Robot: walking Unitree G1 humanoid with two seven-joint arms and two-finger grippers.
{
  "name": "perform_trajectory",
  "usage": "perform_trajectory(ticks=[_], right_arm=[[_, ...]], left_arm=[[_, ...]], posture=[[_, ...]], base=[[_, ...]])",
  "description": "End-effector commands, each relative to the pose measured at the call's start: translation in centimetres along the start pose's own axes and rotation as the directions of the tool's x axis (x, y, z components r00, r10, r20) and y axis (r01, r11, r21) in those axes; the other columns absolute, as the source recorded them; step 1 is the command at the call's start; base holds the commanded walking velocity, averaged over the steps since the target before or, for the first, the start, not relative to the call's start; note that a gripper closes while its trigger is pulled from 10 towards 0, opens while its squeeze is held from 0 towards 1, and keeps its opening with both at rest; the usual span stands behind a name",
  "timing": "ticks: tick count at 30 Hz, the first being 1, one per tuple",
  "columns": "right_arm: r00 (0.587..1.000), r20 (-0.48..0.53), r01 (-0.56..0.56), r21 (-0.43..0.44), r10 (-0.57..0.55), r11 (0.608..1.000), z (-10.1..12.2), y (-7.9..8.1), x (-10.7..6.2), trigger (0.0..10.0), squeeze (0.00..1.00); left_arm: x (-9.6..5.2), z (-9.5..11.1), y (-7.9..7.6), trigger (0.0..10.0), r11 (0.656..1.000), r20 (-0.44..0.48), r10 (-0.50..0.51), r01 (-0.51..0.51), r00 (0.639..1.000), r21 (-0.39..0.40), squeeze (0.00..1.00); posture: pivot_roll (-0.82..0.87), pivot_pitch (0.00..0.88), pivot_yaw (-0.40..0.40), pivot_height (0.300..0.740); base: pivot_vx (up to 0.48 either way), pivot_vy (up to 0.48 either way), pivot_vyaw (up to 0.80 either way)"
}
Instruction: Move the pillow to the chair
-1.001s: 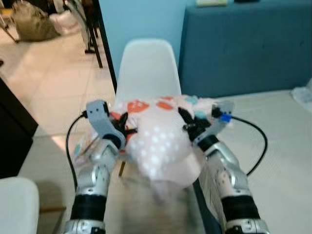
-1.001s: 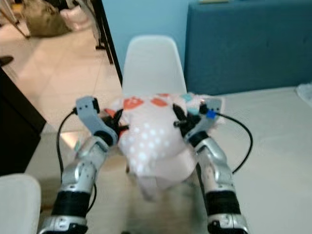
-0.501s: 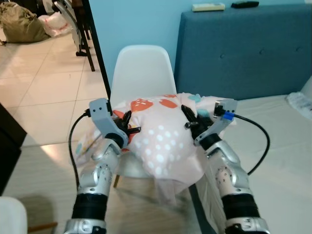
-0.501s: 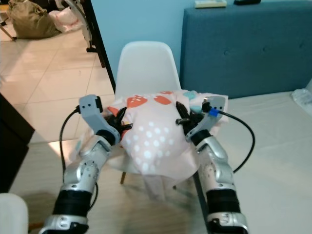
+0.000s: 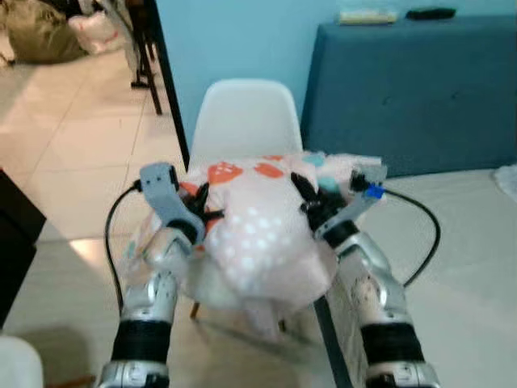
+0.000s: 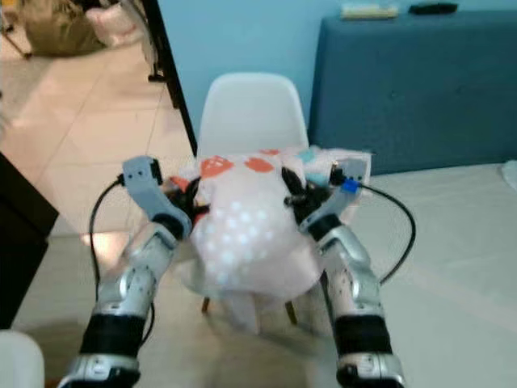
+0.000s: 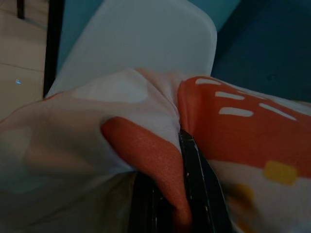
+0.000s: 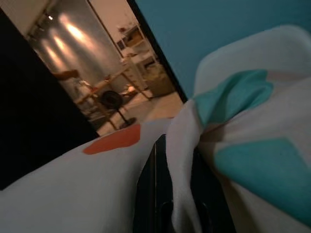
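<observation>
A pale pink pillow (image 5: 262, 234) with white dots, red strawberries and teal patches hangs over the seat of a white plastic chair (image 5: 249, 117). My left gripper (image 5: 200, 212) is shut on the pillow's left edge, its fingers (image 7: 194, 174) pinching a fold of fabric. On the pillow's right edge my right gripper (image 5: 311, 202) is shut too, with fabric bunched between its fingers (image 8: 155, 194). The pillow's lower corner droops past the seat's front. The chair's seat is mostly hidden under the pillow.
A blue upholstered bed headboard (image 5: 412, 89) stands right of the chair, with the pale mattress (image 5: 460, 242) before it. A black post (image 5: 166, 73) rises left of the chair. Tiled floor (image 5: 73, 153) opens to the left, with a dark cabinet edge (image 5: 16, 242) near.
The camera has shifted and the view is slightly blurred. The pillow and both grippers sit a little higher and closer over the chair seat; both grips are unchanged.
</observation>
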State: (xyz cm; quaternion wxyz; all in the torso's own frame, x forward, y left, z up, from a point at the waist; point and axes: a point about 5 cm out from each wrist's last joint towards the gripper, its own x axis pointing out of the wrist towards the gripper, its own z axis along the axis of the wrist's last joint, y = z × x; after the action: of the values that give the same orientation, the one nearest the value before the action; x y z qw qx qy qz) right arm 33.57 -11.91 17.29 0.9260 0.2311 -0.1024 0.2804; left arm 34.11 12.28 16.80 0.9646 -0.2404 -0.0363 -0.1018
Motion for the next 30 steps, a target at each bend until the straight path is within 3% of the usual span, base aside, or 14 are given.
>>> perform_trajectory(ticks=[1, 9, 17, 24, 25, 27, 30], right_arm=[[0.995, -0.004, -0.095, 0.026, 0.095, 0.995, -0.1, 1.4, 0.4, 10.0, 0.0], [0.994, 0.021, -0.105, 0.073, 0.104, 0.992, 0.1, 1.4, 0.3, 10.0, 0.0], [0.996, -0.084, -0.024, 0.045, 0.028, 0.999, -1.6, 0.1, -0.4, 10.0, 0.0], [0.981, -0.187, 0.057, -0.001, -0.056, 0.998, -3.1, -1.1, -1.0, 10.0, 0.0], [0.943, -0.288, 0.156, -0.063, -0.168, 0.986, -4.4, -2.6, -1.8, 10.0, 0.0], [0.943, -0.288, 0.156, -0.063, -0.168, 0.986, -4.4, -2.6, -1.8, 10.0, 0.0], [0.775, -0.476, 0.347, -0.228, -0.415, 0.91, -6.9, -5.8, -4.7, 10.0, 0.0]], left_arm=[[0.5, 1.6, -2.7, 10.0, 0.994, 0.075, -0.11, 0.108, 0.991, 0.02, 0.0], [0.5, 2.0, -2.8, 10.0, 0.993, 0.086, -0.116, 0.114, 0.99, 0.025, 0.0], [0.4, 1.7, -3.0, 10.0, 0.992, 0.076, -0.113, 0.109, 0.991, 0.056, 0.0], [0.4, 1.2, -2.8, 10.0, 0.992, 0.062, -0.093, 0.086, 0.994, 0.095, 0.0], [0.3, 0.7, -2.7, 10.0, 0.989, 0.046, -0.081, 0.075, 0.996, 0.127, 0.0], [0.3, 0.7, -2.7, 10.0, 0.989, 0.046, -0.081, 0.075, 0.996, 0.127, 0.0], [-0.2, -0.7, -2.0, 10.0, 0.979, -0.001, 0.0, 0.0, 1.0, 0.203, 0.0]], posture=[[-0.03, 0.118, 0.037, 0.74], [-0.03, 0.116, 0.036, 0.74], [-0.03, 0.116, 0.039, 0.74], [-0.03, 0.119, 0.042, 0.74], [-0.03, 0.13, 0.046, 0.74], [-0.03, 0.13, 0.046, 0.74], [-0.03, 0.161, 0.051, 0.74]], base=[[0.337, 0.0, 0.0], [0.336, 0.0, 0.0], [0.31, 0.0, 0.0], [0.0, 0.0, 0.0], [0.0, 0.0, 0.0], [0.0, 0.0, 0.0], [0.0, 0.0, 0.0]])
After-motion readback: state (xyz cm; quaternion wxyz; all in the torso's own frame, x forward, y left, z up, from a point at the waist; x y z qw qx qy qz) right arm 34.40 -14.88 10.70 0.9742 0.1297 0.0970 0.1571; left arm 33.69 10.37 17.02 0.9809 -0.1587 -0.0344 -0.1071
